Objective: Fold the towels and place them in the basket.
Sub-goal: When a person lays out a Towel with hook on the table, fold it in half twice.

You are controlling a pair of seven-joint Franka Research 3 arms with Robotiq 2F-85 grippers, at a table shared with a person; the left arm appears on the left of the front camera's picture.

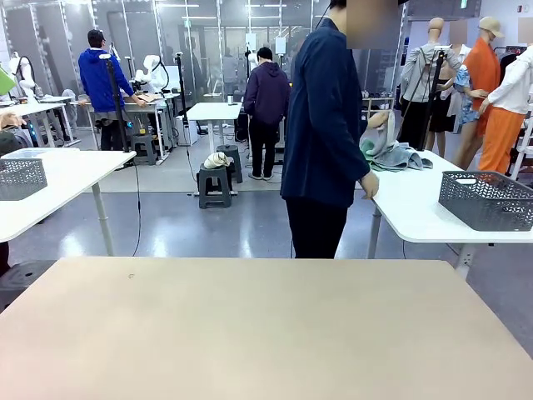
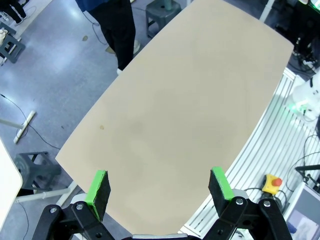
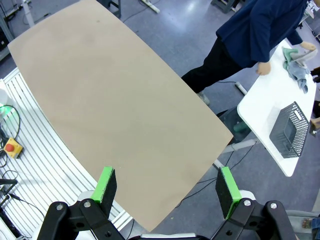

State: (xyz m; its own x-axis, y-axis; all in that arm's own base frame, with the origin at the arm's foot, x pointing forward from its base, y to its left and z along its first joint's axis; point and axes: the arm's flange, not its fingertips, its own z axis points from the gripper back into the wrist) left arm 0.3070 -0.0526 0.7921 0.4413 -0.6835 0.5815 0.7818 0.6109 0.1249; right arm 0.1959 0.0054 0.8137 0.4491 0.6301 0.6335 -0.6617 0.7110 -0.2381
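The towels (image 1: 398, 154) lie in a grey-green and pale heap on the white side table at the right, also seen in the right wrist view (image 3: 296, 67). A person in a dark blue jacket (image 1: 325, 117) stands at the far side, turned toward that table, one hand (image 3: 308, 46) on the heap. The dark grey lattice basket (image 1: 487, 200) stands on the same side table, nearer me (image 3: 290, 131). My left gripper (image 2: 159, 182) hangs open high above the bare beige table. My right gripper (image 3: 167, 180) is open too, holding nothing.
The beige work table (image 1: 250, 325) spreads out in front of me. Another white table at the left carries a grey lattice basket (image 1: 21, 177). Stools (image 1: 215, 183) stand on the floor behind. A red stop button (image 2: 271, 184) sits beside the table.
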